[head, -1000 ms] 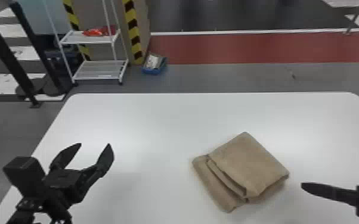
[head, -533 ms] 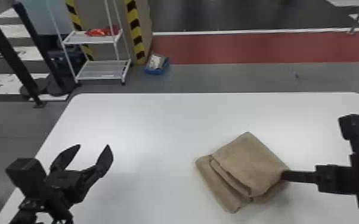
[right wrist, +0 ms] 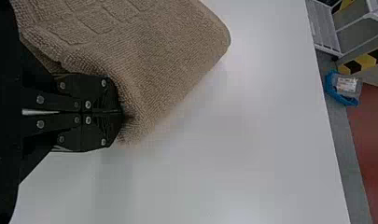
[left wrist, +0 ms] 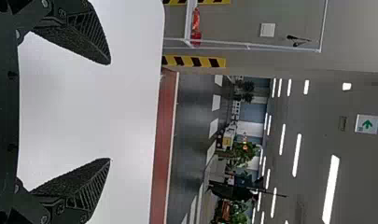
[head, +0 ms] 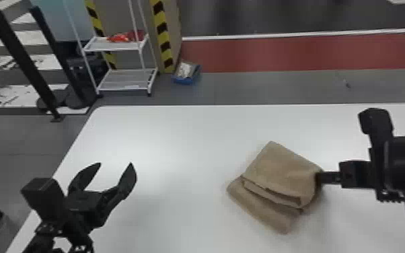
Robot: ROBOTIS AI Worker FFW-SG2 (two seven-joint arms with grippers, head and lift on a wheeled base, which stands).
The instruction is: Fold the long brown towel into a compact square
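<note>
Most of the folding looks done: the brown terry-cloth towel [head: 282,168] lies in a compact, layered packet on the white, smooth-topped bench [head: 178,141], right of centre in the head view. It is not quite a true square, though; a lower strip [head: 262,210] sticks out past the upper flap on the near left side, and the layer edges there are stacked unevenly. The right black two-fingered tool [right wrist: 123,113] has its flat fingers brought together, their tips touching the towel's right-hand edge; whether any cloth is pinched between them I cannot tell. That looks like a tidying step, pressing or tucking the edge, rather than a new big fold. The left black two-fingered tool [head: 115,164] waits over the bench's left side, spread wide and empty, well apart from the towel. What is left, I judge, is evening up the layers; too hard a push could skew the packet or open the upper flap.
</note>
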